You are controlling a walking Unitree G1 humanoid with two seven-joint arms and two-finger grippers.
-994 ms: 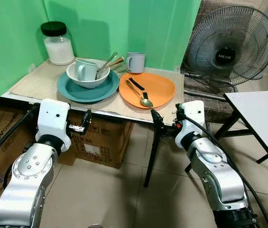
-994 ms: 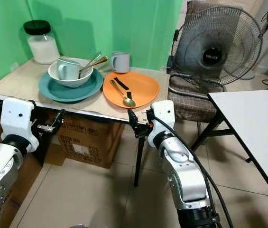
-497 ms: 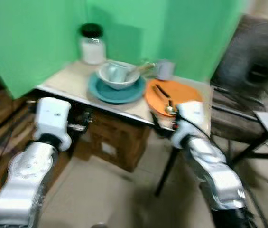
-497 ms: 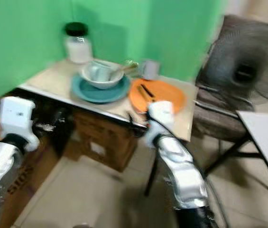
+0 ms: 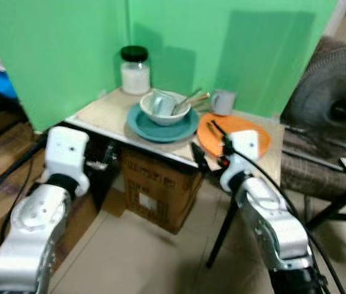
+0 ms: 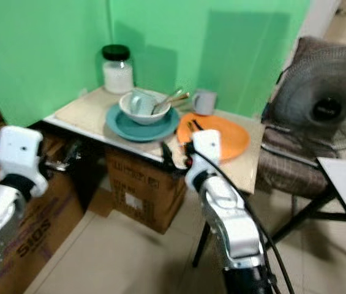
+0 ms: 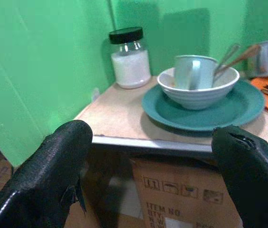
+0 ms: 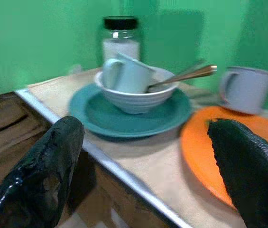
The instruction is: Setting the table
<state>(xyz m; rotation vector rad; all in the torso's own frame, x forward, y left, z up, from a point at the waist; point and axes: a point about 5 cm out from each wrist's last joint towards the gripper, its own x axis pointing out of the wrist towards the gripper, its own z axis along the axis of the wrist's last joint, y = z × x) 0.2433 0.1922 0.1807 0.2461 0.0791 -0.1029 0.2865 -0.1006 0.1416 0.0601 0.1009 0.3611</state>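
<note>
Two grippers hang in front of a small table (image 5: 108, 122), both higher than its near edge and holding nothing. The left gripper (image 5: 102, 160) has its fingers (image 7: 53, 175) spread wide, as its wrist view shows, and sits short of the table's left front corner. The right gripper (image 5: 206, 160) also has its black fingers (image 8: 43, 166) parted, and it hovers higher than the table edge, close in front of the orange plate (image 5: 246, 136).

Under the table, between the two grippers, stands a cardboard box (image 5: 157, 190) with printed marks on its face.

Beyond the right gripper, the orange plate lies on the table's right part; something dark lies on it, probably cutlery, though the blur makes it hard to be sure. To the left of it, straight ahead of the gap between the grippers, a teal plate (image 7: 202, 113) carries a white bowl (image 7: 198, 92). In the bowl a pale cup (image 8: 124, 75) lies tilted, and spoon handles (image 8: 190, 73) stick out over the rim toward the right.

Farther back, a grey mug (image 8: 245, 89) stands behind the orange plate, and a glass jar (image 7: 130, 59) with a black lid and white contents stands near the green wall (image 5: 56, 55).

Well off to the right of the right gripper stands a floor fan (image 6: 326, 110) beside a chair (image 6: 289, 165) with a checked cushion.
</note>
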